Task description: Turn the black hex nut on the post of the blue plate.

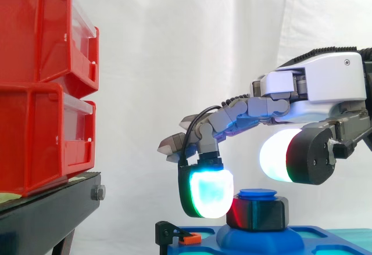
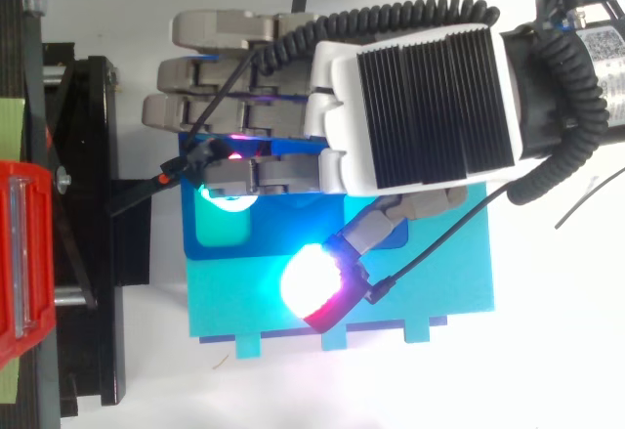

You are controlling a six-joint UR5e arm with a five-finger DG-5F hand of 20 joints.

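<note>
Black hex nut [image 1: 258, 213] sat on the post [image 1: 257, 194] of the blue plate [image 1: 308, 242]. The hand [image 1: 325, 81] hung over the nut, fingers mostly straight and spread. One was bent down, its cyan pad [image 1: 208, 192] against the nut's side. The thumb pad [image 1: 279, 155] sat above the nut, not touching, so no pinch. I figured get the thumb onto the opposite flat before twisting, or the pad just slips.

Bins [image 1: 40, 86] red, stand [image 1: 49, 211] black, curtain [image 1: 192, 46] white. Plate [image 1: 256, 242] blue on a teal base [image 2: 430, 292]. Hex nut [image 1: 260, 213] black, post cap [image 1: 257, 194] blue. Clip [image 1: 189, 239] orange. Robot hand [image 1: 317, 81] has a white-grey shell and a black ribbed panel [image 2: 435, 107] on its back. One pad [image 1: 210, 192] glows cyan with a green edge, the thumb pad [image 1: 278, 155] white with a red edge.
</note>
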